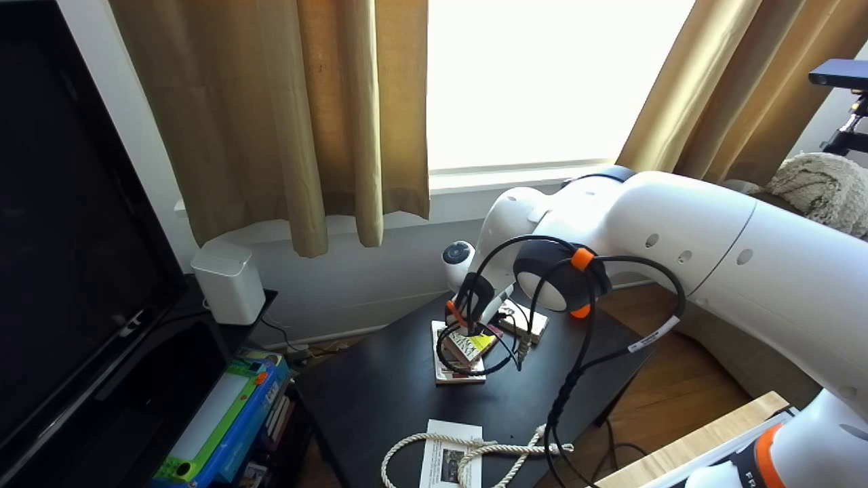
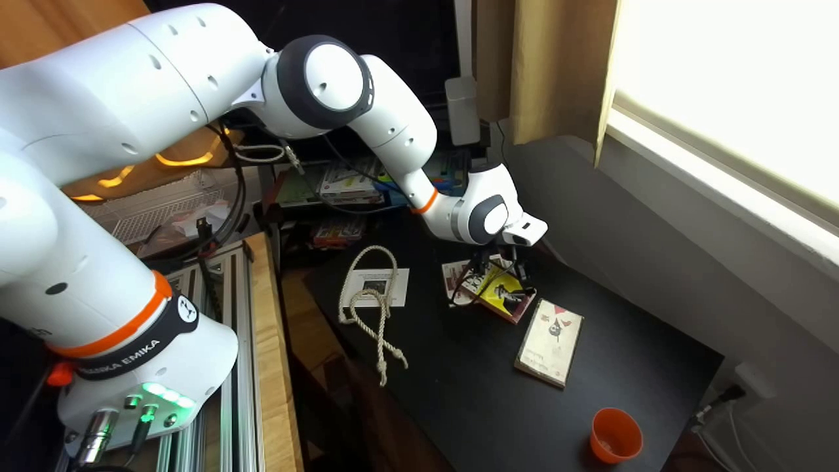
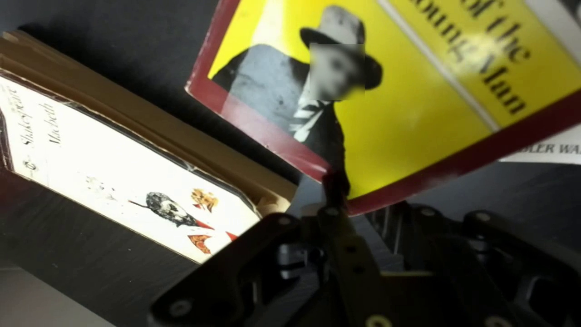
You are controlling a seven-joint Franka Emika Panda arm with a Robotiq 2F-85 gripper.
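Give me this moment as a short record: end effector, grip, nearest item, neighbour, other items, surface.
End effector: at a corner of the yellow book
Grip: unclear whether closed on the book
Nearest item: yellow book, partly over a white-covered book
Neighbour: Macbeth paperback, cover up
Other items: rope looped across a printed page; orange cup, upright
Surface: black table
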